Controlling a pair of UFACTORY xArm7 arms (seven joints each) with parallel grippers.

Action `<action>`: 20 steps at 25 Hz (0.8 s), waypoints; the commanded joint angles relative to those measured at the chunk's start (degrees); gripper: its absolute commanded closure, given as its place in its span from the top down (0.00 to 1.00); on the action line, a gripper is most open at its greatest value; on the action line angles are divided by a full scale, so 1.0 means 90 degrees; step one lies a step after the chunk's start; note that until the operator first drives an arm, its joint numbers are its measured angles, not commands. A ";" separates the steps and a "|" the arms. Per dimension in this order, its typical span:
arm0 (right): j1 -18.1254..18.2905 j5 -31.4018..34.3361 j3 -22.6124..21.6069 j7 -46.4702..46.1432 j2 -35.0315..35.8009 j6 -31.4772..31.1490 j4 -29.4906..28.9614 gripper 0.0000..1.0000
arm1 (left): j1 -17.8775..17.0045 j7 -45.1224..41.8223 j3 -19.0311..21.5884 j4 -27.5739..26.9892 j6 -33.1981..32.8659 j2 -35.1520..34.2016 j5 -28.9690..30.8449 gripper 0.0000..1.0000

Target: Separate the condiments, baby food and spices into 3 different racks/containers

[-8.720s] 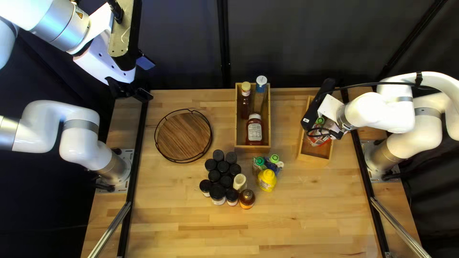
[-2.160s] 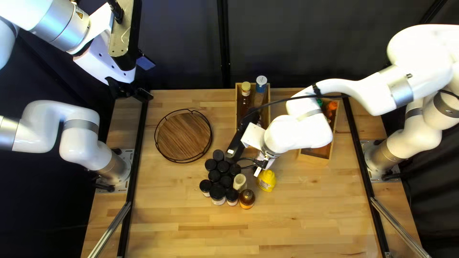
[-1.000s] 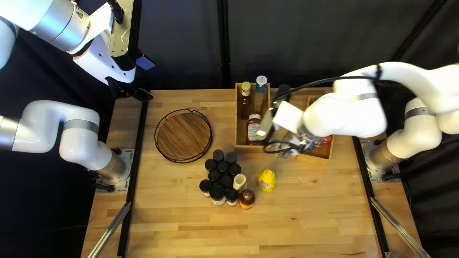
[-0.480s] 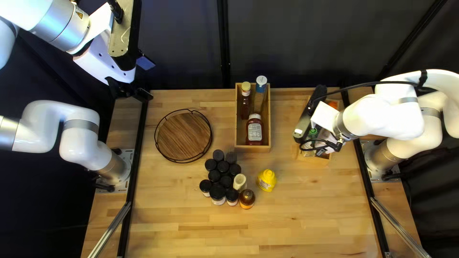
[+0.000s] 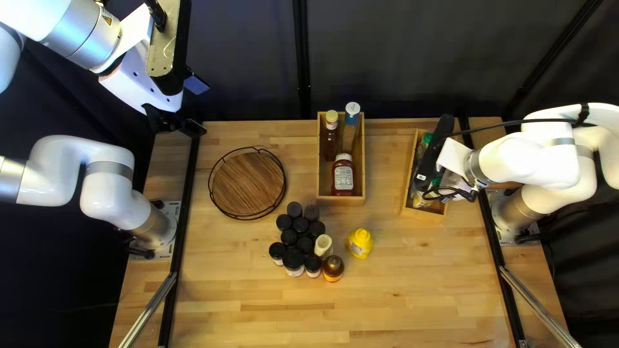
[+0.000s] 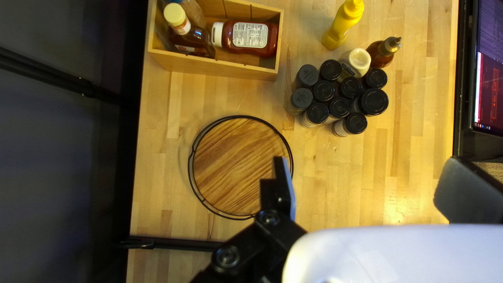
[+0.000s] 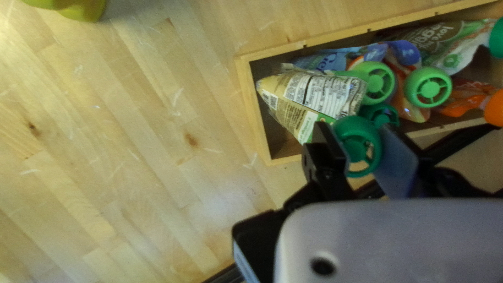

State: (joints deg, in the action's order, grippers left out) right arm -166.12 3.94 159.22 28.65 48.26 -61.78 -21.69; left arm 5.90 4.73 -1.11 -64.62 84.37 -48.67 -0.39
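My right gripper [image 5: 445, 187] is over the right wooden box [image 5: 422, 214] in the top left view. In the right wrist view that gripper [image 7: 363, 140] is shut on the dark-green cap of a beige-labelled pouch [image 7: 309, 99], which slants inside the box [image 7: 252, 107] beside other capped pouches [image 7: 327, 60]. The middle box [image 5: 340, 201] holds a ketchup bottle [image 5: 343, 177] and two taller bottles. Black-capped jars [image 5: 293, 259], a yellow bottle [image 5: 359, 243], a pale-topped bottle [image 5: 324, 246] and an amber bottle [image 5: 333, 269] stand on the table. My left gripper [image 5: 195, 106] is open and holds nothing.
A round wooden tray [image 5: 248, 183] with a black wire rim lies left of the middle box. In the left wrist view the same tray [image 6: 236, 167] is below my left gripper. A screen [image 6: 487, 78] stands past the table's edge.
The pouches beside the yellow bottle have left that spot. My right arm swung from there back to the right box, carrying a pouch. My left arm stayed still.
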 commanded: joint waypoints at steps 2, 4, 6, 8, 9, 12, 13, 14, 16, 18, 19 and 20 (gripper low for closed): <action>0.0014 0.0088 -0.0277 0.0218 -0.0024 -0.0186 -0.0017 0.00 | 0.0000 0.0000 0.0000 0.0000 0.0000 0.0000 0.0000 1.00; 0.0031 0.0125 -0.0418 0.0329 -0.0068 -0.0301 -0.0091 0.01 | 0.0000 0.0000 0.0000 0.0000 0.0000 0.0000 0.0000 1.00; 0.0045 0.0155 -0.0517 0.0402 -0.0098 -0.0386 -0.0146 0.01 | 0.0000 0.0000 0.0000 0.0000 0.0000 0.0000 0.0000 1.00; 0.0061 0.0192 -0.0611 0.0463 -0.0136 -0.0449 -0.0167 0.01 | 0.0000 0.0000 0.0000 0.0000 0.0000 0.0000 0.0000 1.00; 0.0082 0.0217 -0.0663 0.0498 -0.0197 -0.0450 -0.0182 0.01 | 0.0000 0.0000 0.0000 0.0000 0.0000 0.0000 0.0000 1.00; 0.0115 0.0258 -0.0814 0.0596 -0.0368 -0.0416 -0.0204 0.01 | 0.0000 0.0000 0.0000 0.0000 0.0000 0.0000 0.0000 1.00; 0.0124 0.0267 -0.0853 0.0621 -0.0415 -0.0412 -0.0215 0.01 | 0.0000 0.0000 0.0000 0.0000 0.0000 0.0000 0.0000 1.00; 0.0149 0.0290 -0.0921 0.0669 -0.0507 -0.0408 -0.0248 0.01 | 0.0000 0.0000 0.0000 0.0000 0.0000 0.0000 0.0000 1.00; 0.0192 0.0323 -0.1026 0.0747 -0.0665 -0.0348 -0.0265 0.05 | 0.0000 0.0000 0.0000 0.0000 0.0000 0.0000 0.0000 1.00; 0.0239 0.0355 -0.1108 0.0793 -0.0855 -0.0282 -0.0310 0.27 | 0.0000 0.0000 0.0000 0.0000 0.0000 0.0000 0.0000 1.00; 0.0263 0.0371 -0.1146 0.0798 -0.0987 -0.0249 -0.0368 0.53 | 0.0000 0.0000 0.0000 0.0000 0.0000 0.0000 0.0000 1.00; 0.0280 0.0378 -0.1165 0.0790 -0.1074 -0.0230 -0.0412 0.59 | 0.0000 0.0000 0.0000 0.0000 0.0000 0.0000 0.0000 1.00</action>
State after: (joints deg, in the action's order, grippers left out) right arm -164.06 7.05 149.35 35.64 40.47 -64.44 -24.59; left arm 5.90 4.73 -1.11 -64.62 84.37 -48.67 -0.39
